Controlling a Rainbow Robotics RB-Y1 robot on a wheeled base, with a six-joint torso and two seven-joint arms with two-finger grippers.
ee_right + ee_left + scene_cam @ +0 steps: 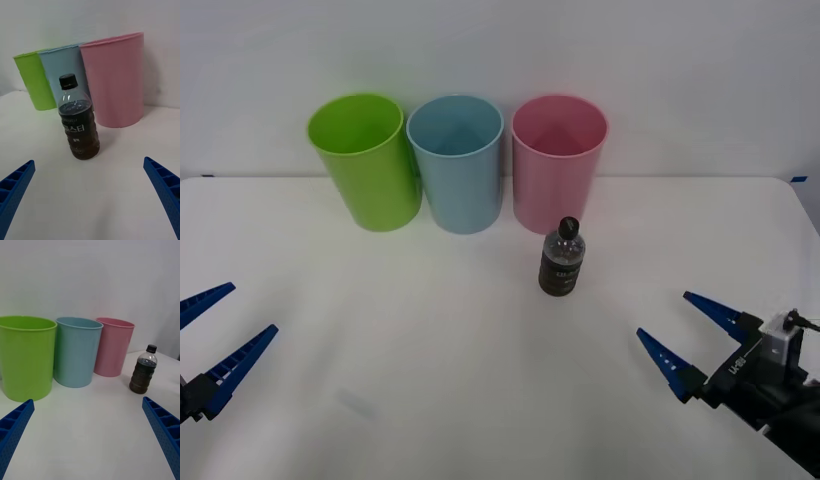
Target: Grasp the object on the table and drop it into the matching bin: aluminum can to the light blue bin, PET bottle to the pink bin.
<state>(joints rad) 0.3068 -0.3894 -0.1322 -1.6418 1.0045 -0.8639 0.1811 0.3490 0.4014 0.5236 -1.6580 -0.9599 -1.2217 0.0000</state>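
Note:
A small PET bottle [562, 259] with a black cap and dark label stands upright on the white table [480, 400], just in front of the pink bin [558, 162]. The light blue bin [457, 162] stands left of the pink one. My right gripper [675, 327] hovers open at the table's front right, apart from the bottle, which faces it between the fingers [79, 120]. At the front left edge my left gripper [225, 320] is open and holds nothing. From the left wrist I see the bottle [143, 370], pink bin [112, 347] and light blue bin [77, 351].
A lime green bin [366, 158] stands at the left end of the row of bins along the table's back edge. A pale wall rises behind them.

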